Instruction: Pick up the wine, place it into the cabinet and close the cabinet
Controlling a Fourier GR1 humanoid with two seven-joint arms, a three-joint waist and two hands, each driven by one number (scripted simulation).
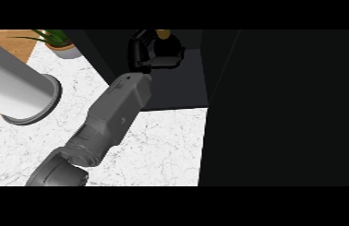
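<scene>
The wine bottle (164, 34) shows only as a gold top and a dark body inside the open dark cabinet (184, 89), at the top middle of the head view. My left hand (151, 54) reaches into the cabinet and is curled round the bottle, hiding most of it. The grey forearm (116, 110) runs up from the lower left edge. The cabinet's dark door (279, 105) stands open and fills the right side. My right hand does not show.
A large grey cylinder (24, 93) stands on the white marble counter (164, 146) at the left. A potted plant (60, 44) sits at the back left, beside a wooden surface (15, 40).
</scene>
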